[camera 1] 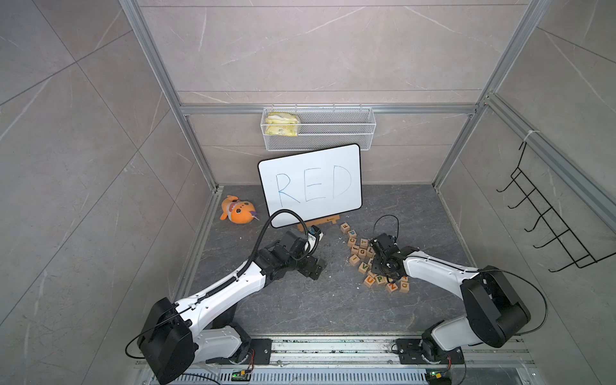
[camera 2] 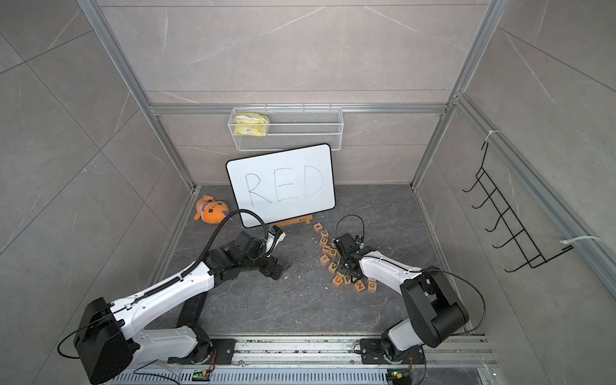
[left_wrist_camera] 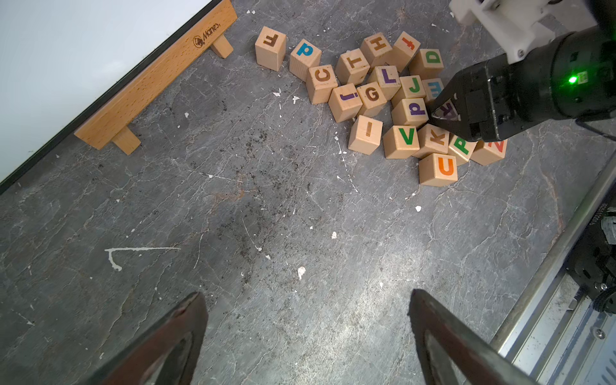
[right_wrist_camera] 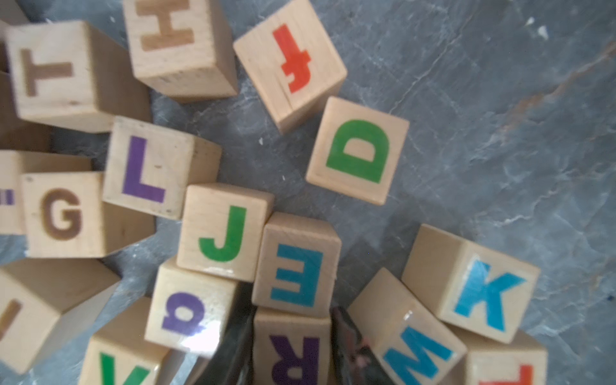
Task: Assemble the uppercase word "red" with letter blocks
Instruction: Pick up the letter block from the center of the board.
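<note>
Right gripper (left_wrist_camera: pixel 445 111), mine: black parallel fingers, closed part-way onto the flat sides of a light-wood cube printed with a dark purple R (right_wrist_camera: pixel 293 353), one finger against each side. I cannot tell whether the cube is off the table

Left gripper (left_wrist_camera: pixel 306 295), mine: dark, worn tapered fingers spread wide, nothing between them, over bare table

Letter blocks (camera 1: pixel 366 260): smooth pale wooden cubes with square edges and glossy coloured letters, in a loose heap on the right side of the table, under my right arm

Blue E cube (right_wrist_camera: pixel 296 273): touching the R cube's far face

Green D cube (right_wrist_camera: pixel 360 150): at the heap's edge, just beside a red-lettered cube

The word "red": not yet set out, since all three cubes sit in the heap

Table (left_wrist_camera: pixel 233 200): dark grey, veined like stone, with white flecks

White board (camera 1: pixel 310 183): glossy, rounded corners, black rim, "RED" handwritten in blue, propped on a wooden stand (left_wrist_camera: pixel 150 83)
</note>
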